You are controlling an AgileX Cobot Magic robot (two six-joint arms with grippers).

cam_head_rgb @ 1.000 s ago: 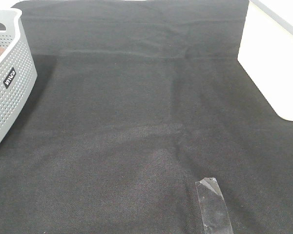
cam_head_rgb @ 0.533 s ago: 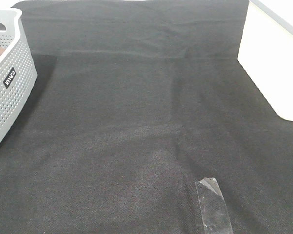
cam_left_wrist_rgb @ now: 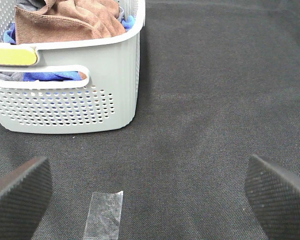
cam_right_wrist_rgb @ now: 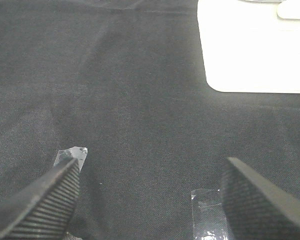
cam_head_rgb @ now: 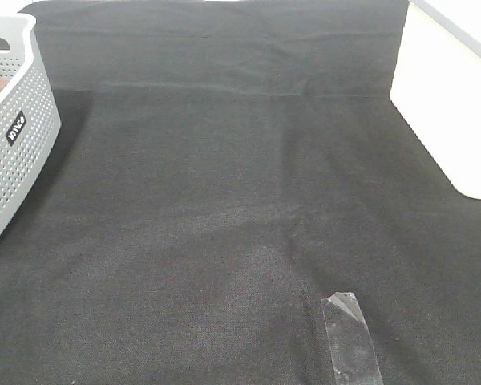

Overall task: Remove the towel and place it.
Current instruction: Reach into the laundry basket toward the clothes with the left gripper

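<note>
You've got 1 grey plastic basket [cam_left_wrist_rgb: 65, 107], round-cornered, walls dotted w/ small holes, standing on the black woven table cloth [cam_head_rgb: 224, 200]; inside lies 1 brown towel [cam_left_wrist_rgb: 70, 20], plush, crumpled on top of blue fabric [cam_left_wrist_rgb: 55, 76], 1 piece or several, can't tell; 1 clear tape strip [cam_left_wrist_rgb: 104, 214] lies flat between basket and L pincer [cam_left_wrist_rgb: 147, 192]; R wrist view shows 2 tape bits [cam_right_wrist_rgb: 205, 215]; 1 smooth white panel [cam_head_rgb: 441, 104] sits at the cloth's right edge; L pincer gapes fully, ribbed pads apart, nothing held; R pincer [cam_right_wrist_rgb: 150, 195] only part open and empty, over bare cloth.
</note>
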